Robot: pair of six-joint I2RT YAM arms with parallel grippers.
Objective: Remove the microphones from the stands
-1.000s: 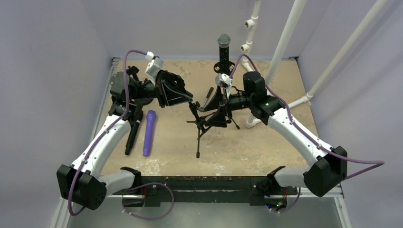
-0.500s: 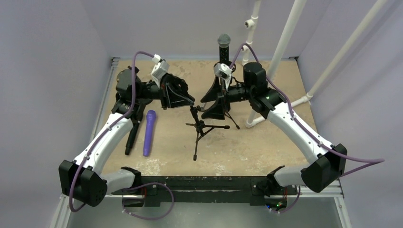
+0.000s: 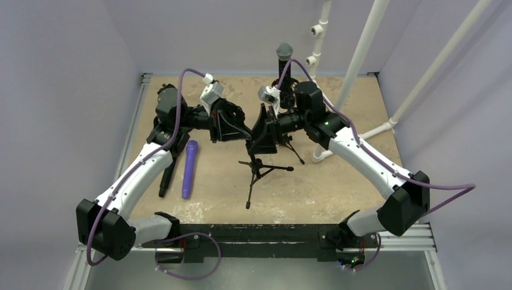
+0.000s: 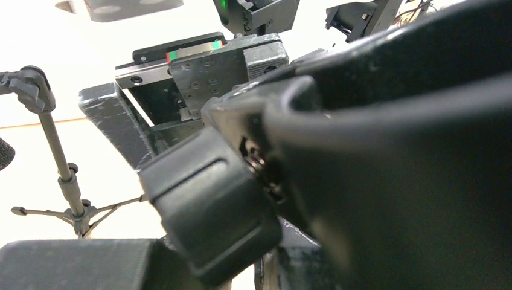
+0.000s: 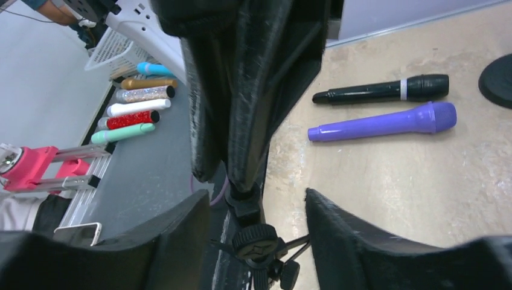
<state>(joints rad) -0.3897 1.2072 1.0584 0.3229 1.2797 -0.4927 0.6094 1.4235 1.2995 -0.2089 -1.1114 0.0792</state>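
Left gripper (image 3: 244,132) stays clamped on top of the stand (image 3: 256,171) — there is no microphone on it. Right gripper (image 3: 255,132) has moved in from the right, jaws apart but narrowing around that top — likely readying the pull.

left end effector (image 3: 244,129) clamped | right end effector (image 3: 254,136) jaws apart

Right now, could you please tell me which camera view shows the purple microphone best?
The right wrist view: the purple microphone lies large, whole and unobstructed. The top external view shows it whole but small; the left wrist view does not show it.
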